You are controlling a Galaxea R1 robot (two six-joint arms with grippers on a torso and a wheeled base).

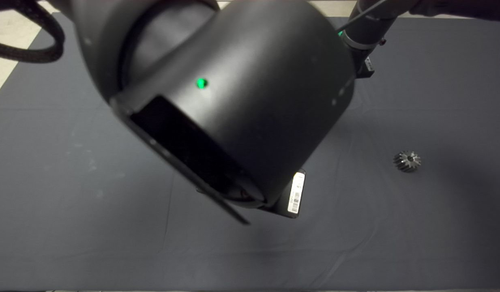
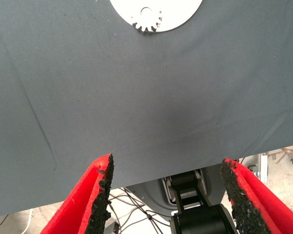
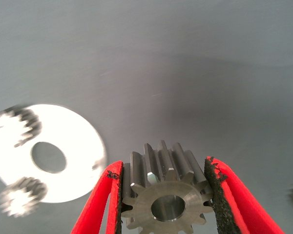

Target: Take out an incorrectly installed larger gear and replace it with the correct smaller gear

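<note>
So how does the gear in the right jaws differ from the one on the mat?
The smaller gear is clamped in the right gripper; the larger gear lies free on the mat. The smaller gear's teeth run straight; the larger gear's do too. Both are toothed grey steel.

Matt dark cloth mat point(image 1: 71, 162), faintly creased; smaller gear point(image 3: 165, 187) machined steel, satin sheen; white disc point(image 3: 58, 146) smooth, bright; finger pads point(image 2: 103, 195) black, rough, crumbly; arm housing point(image 1: 241, 81) smooth matt black

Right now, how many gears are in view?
4. The smaller gear is clamped in the right gripper; two silver gears sit on the white disc; the larger gear lies alone on the mat. The left gripper hovers open, empty. The arm may hide others.
</note>
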